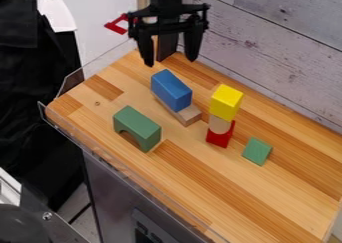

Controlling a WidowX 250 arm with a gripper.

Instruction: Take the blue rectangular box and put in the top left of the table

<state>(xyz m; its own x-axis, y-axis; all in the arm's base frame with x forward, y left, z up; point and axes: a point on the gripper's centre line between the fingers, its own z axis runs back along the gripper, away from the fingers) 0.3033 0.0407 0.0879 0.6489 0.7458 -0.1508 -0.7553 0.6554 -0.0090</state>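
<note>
The blue rectangular box (172,90) lies on top of a natural wood block (188,115), toward the back left part of the wooden table (247,197). Above and behind the blue box hangs the black gripper (169,60), open, its two fingers wide apart and nothing between them. The gripper and the box are apart.
A green arch block (137,127) stands in front of the blue box. To its right is a stack with a yellow block (226,101) over a wooden cylinder and a red block (219,137). A small green block (257,151) lies farther right. A whitish plank wall (287,52) rises behind.
</note>
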